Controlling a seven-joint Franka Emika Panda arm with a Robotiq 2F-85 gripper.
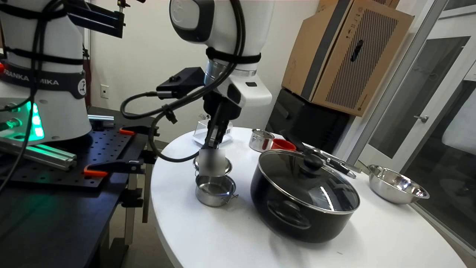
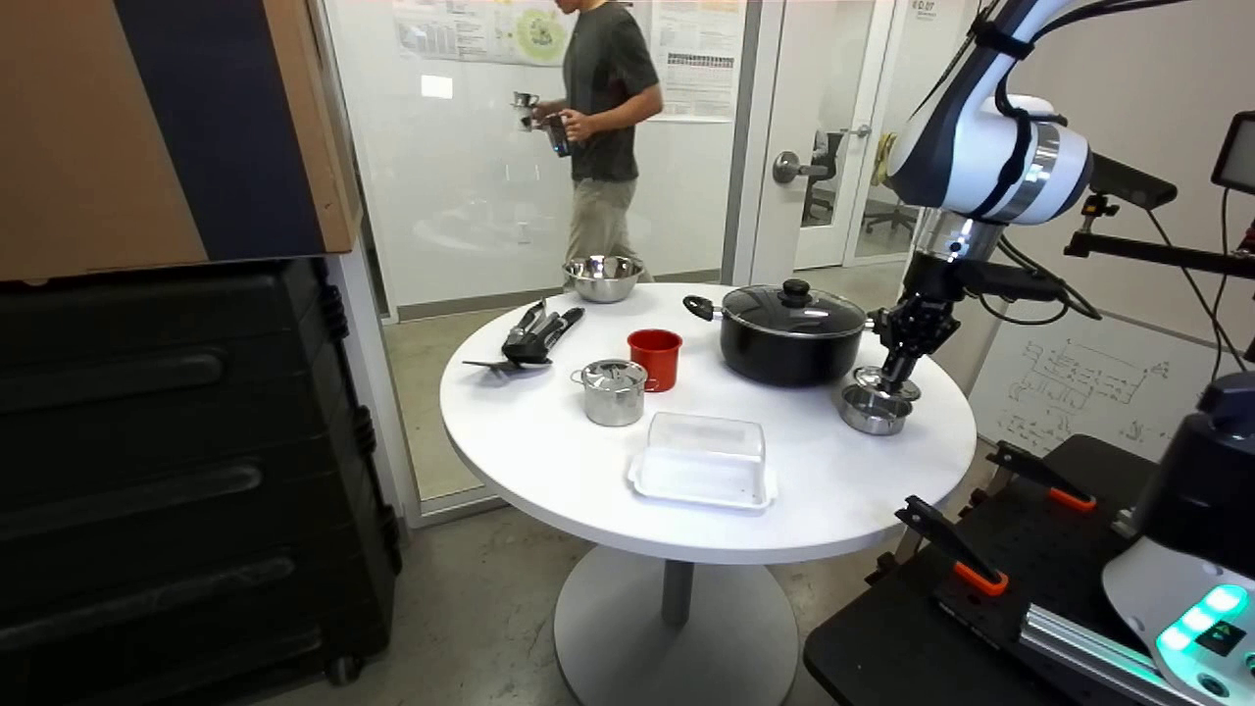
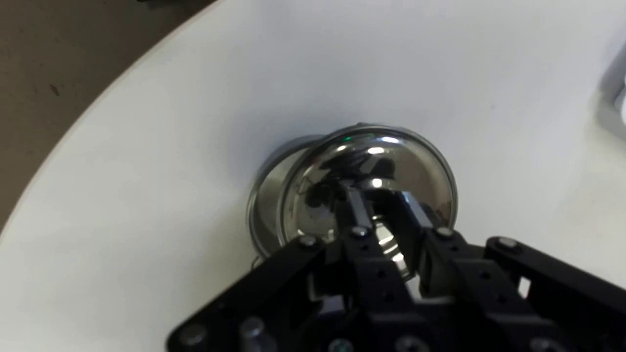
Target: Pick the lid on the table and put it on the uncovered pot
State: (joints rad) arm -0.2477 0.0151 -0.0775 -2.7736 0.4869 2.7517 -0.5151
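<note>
The lid, small, round and silvery, shows in both exterior views point(image 1: 228, 166) point(image 2: 868, 377) and the wrist view point(image 3: 313, 210). My gripper point(image 2: 890, 380) is closed around its knob, with the fingertips over the lid's middle in the wrist view point(image 3: 374, 195). A blurred patch hides the fingertips in an exterior view point(image 1: 212, 147). The uncovered pot, small and shiny steel, stands on the table in both exterior views point(image 1: 215, 197) point(image 2: 873, 418). The lid is over the pot but off centre; in the wrist view a crescent of the pot point(image 3: 268, 200) shows beside it. They do not touch.
A large black pot point(image 1: 297, 219) with a glass lid stands close by. A red mug point(image 2: 655, 361), a covered steel pot point(image 2: 614, 397), a white butter dish point(image 2: 701, 480), utensils point(image 2: 534, 338) and a steel bowl point(image 2: 603, 284) share the round table point(image 2: 549, 461).
</note>
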